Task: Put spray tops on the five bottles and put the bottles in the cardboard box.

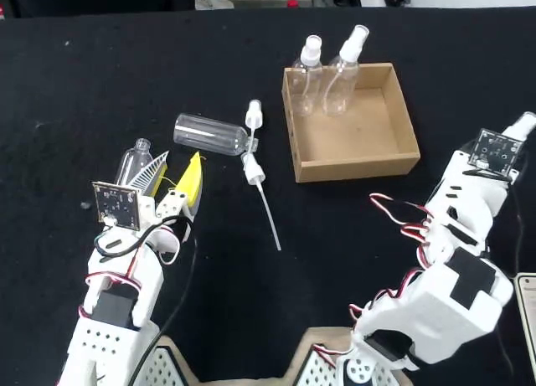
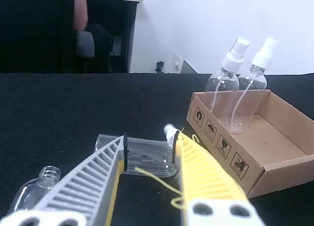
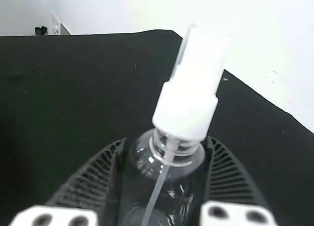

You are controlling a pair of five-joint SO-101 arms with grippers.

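**Two bottles boxed, one in the right pincer, two uncapped on the table**

The black cloth-covered table [image 1: 67,84] carries everything. The white left arm [image 1: 109,336] stands at its near left and the white right arm [image 1: 444,311] at its near right. The shallow brown cardboard box [image 1: 356,167] lies open toward the far side, well apart from both arms.

Two clear plastic bottles with white spray tops stand upright in the box's far left corner, just beside each other: the left boxed bottle [image 1: 306,84] and the right boxed bottle [image 1: 342,80].

A third capped clear bottle [image 3: 167,187] is pinched at its shoulder by the right pincer [image 3: 164,147]. Its dark ribbed fingers [image 3: 93,182] press against both sides. Its white top [image 1: 523,125] pokes out past the arm's tip, to the right of the box.

The left pincer [image 1: 177,160] has one grey and one yellow finger. They are partly open and grip nothing.

A clear uncapped bottle lying on its side [image 1: 209,135] rests on the table just beyond the left pincer's tips, its mouth toward the box. A smaller clear uncapped bottle [image 1: 134,162] lies just beside the grey finger.

A loose white spray top [image 1: 254,114] lies near the larger bottle's mouth. A second loose spray top with a long thin tube [image 1: 254,170] lies just nearer, its tube trailing toward the near edge.
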